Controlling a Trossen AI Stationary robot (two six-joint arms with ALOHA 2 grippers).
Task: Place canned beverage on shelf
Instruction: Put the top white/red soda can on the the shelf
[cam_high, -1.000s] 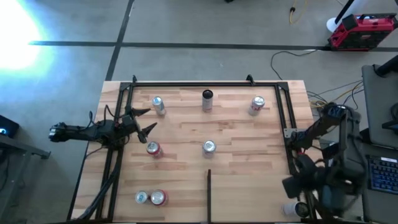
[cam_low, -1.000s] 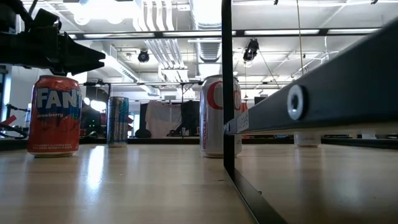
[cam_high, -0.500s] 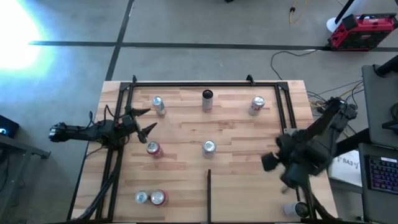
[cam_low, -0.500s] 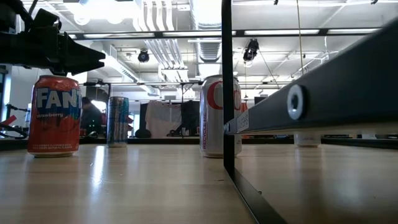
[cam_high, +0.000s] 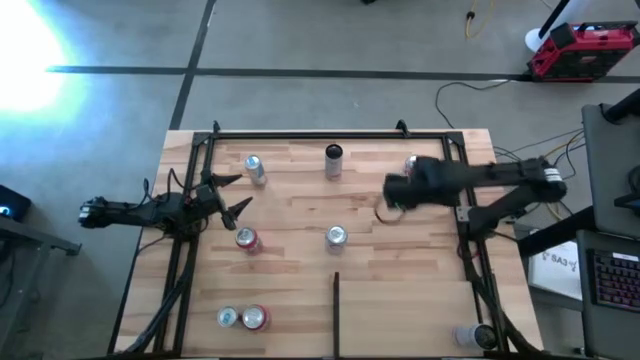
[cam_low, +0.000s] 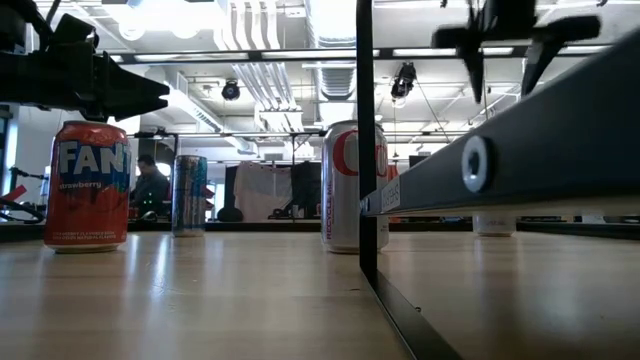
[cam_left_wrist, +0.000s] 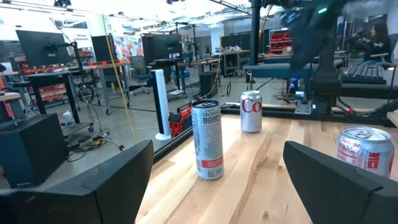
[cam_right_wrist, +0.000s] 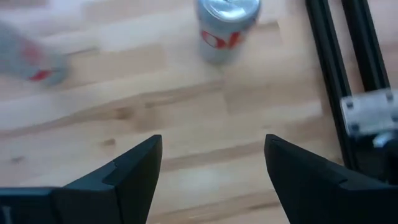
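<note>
While the left gripper (cam_high: 232, 196) hangs at the left side of the shelf (cam_high: 300, 280) with its two fingers spread apart and nothing between them, the right gripper (cam_high: 383, 205) reaches in from the right edge over the back right part of the board. Seen from its own wrist, the right gripper's fingers (cam_right_wrist: 134, 168) stand parted above bare wood, holding nothing.

Just ahead of the right gripper stands a silver can with red lettering (cam_right_wrist: 227, 25), upright, close to the black frame rail (cam_right_wrist: 336, 68) on that side; from overhead the arm covers most of this can. A dark-topped can (cam_high: 333, 158) stands at the middle of the back edge, and a slim silver can (cam_high: 255, 169) stands at the back left. The left wrist view shows that slim can (cam_left_wrist: 207, 140) upright between the left gripper's fingers but farther off, not touched.

A red can (cam_high: 247, 240) stands just in front of the left gripper, near its fingertips but apart from them. Another silver can (cam_high: 336, 236) stands near the middle of the board, just behind the end of the thin dark divider strip (cam_high: 336, 315). Two more cans, one silver (cam_high: 228, 318) and one red (cam_high: 256, 318), stand side by side at the front left. A further can (cam_high: 468, 336) stands inside the frame at its front right corner.
</note>
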